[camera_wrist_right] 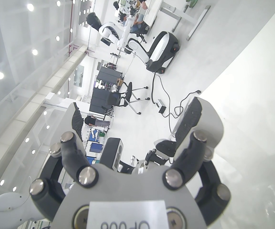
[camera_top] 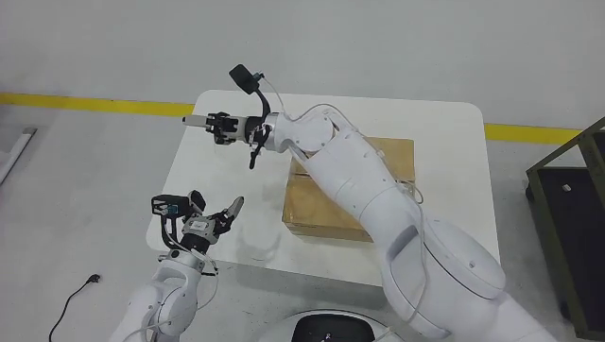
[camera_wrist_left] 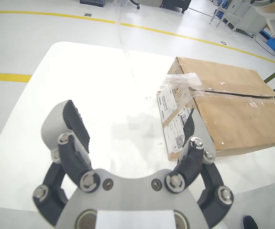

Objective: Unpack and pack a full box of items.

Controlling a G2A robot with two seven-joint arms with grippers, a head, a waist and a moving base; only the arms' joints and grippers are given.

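On the floor at the far left I see a black cable (camera_top: 90, 279), and behind it a yellow line (camera_top: 95, 106) runs across the floor. The right gripper (camera_top: 194, 120) is over the far left corner of the table (camera_top: 444, 144) and points outward, past the edge. In its own wrist view the right gripper (camera_wrist_right: 135, 103) has its fingers wide apart, and I see nothing between them.

The left gripper (camera_top: 233, 212) hangs at the near left edge of the table and points toward the middle. In the left wrist view this gripper (camera_wrist_left: 131, 110) also has its jaws apart and holds nothing.

A thin strip of clear tape (camera_wrist_left: 121, 32) rises from the table area up to the right arm. I cannot tell where its upper end is fixed. One more piece of tape (camera_wrist_left: 182, 80) is lifted and crumpled at the top edge of the box (camera_wrist_left: 235, 96).

The box (camera_top: 392, 158) is brown cardboard and lies flat on the table, near the middle, toward the robot's side. The right arm passes above it. Its top flaps are down, with a dark slit along the seam. White labels (camera_wrist_left: 173, 120) are on its end face, which faces the left gripper.

At the far right a green frame cart (camera_top: 567, 210) stands on the floor, apart from the table.
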